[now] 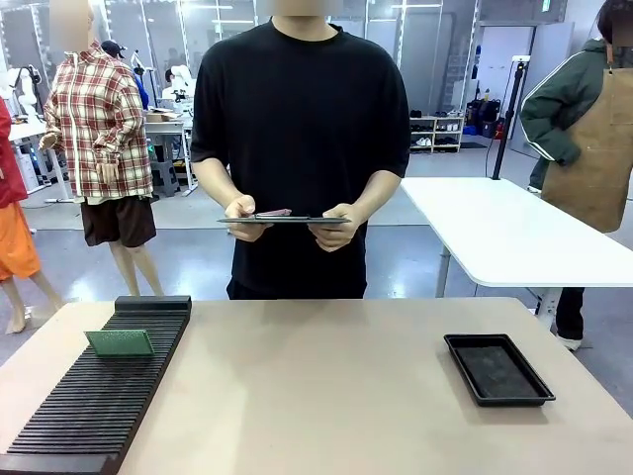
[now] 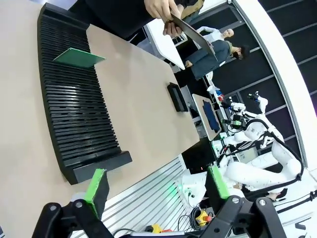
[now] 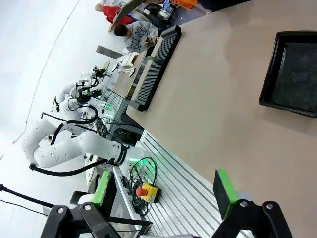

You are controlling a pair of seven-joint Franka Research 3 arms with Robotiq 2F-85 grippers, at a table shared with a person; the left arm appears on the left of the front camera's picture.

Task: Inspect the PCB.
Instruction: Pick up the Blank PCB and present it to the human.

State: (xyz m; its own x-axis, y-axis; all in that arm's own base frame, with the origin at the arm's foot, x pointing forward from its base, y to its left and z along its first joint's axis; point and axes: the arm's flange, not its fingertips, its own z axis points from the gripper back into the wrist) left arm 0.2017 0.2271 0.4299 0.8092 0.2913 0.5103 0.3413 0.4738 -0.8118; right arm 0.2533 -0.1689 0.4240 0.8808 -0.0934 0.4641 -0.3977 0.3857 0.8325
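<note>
Lifting the circuit board [image 1: 120,342] out of the slotted rack [image 1: 99,406] is judged the riskiest step ahead. The board sits in a slot near the far end of the rack, on the left part of the table [image 1: 326,396], well apart from both grippers. It rests on one long edge and leans rather than standing upright, with its broad green face turned toward the robot's side. Its long axis runs across the rack, along the slots, roughly left to right over the table.

Possible faults:
1. Jamming. A pull out of line with the slot would likely wedge the thin board against the ribs.
2. Slipping. A grip on the leaning top edge alone gives little pad contact, so the board may pivot or drop.
3. Collision. Fingers lowered too deep may strike the ribs beside the board.

The left gripper [image 2: 157,181] has its fingers spread wide and holds nothing. The right gripper [image 3: 163,187] is likewise spread and empty, with the black tray [image 3: 271,69] farther off. The person at the far side holds a dark tablet [image 1: 282,220] in both hands, clear of the rack.
</note>
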